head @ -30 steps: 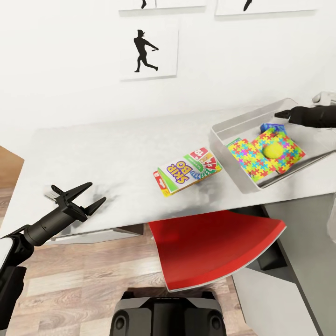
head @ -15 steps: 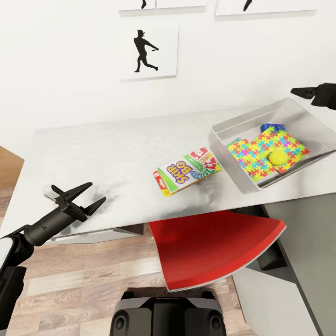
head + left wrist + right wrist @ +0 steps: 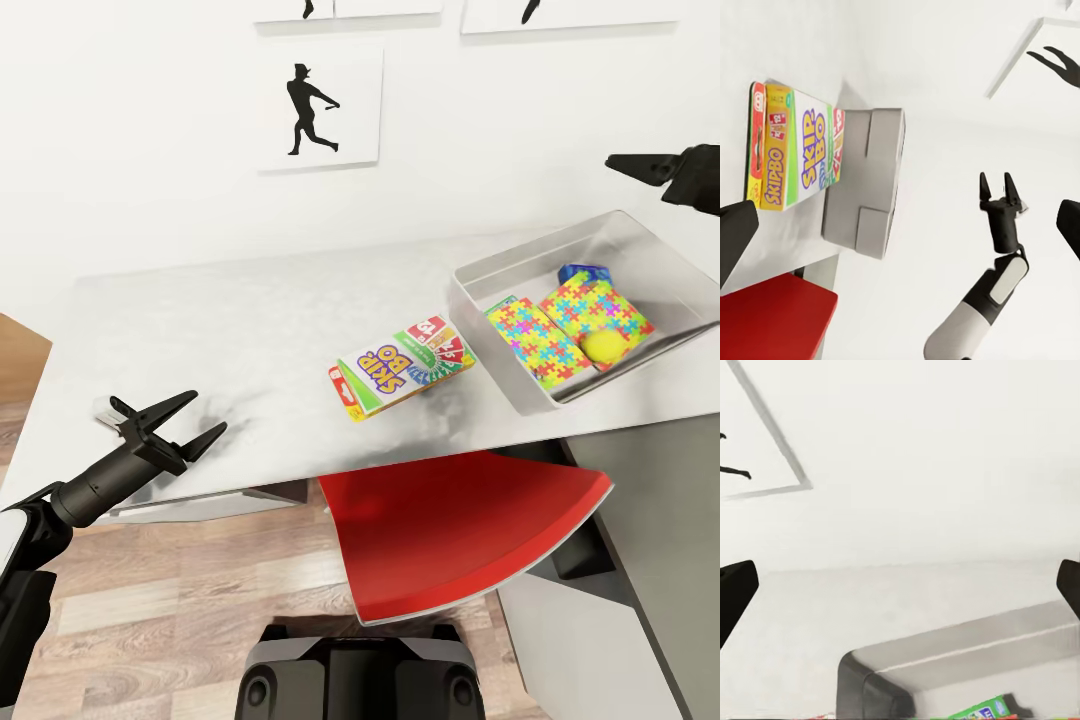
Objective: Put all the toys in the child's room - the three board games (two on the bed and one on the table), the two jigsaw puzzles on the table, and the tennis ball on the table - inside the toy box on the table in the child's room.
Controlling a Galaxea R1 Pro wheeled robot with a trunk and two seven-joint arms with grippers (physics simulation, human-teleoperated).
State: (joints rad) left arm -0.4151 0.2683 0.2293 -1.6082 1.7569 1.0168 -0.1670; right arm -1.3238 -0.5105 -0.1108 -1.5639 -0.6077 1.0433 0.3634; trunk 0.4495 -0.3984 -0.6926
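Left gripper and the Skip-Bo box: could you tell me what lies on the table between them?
Nothing: in the head view, only bare white table lies between the open left gripper and the Skip-Bo box.

The head view looks obliquely down on the long white-topped table (image 3: 250,330), while both wrist views skim low across it, sharing the shallow light-grey toy bin (image 3: 480,300) (image 3: 870,187) (image 3: 945,660).
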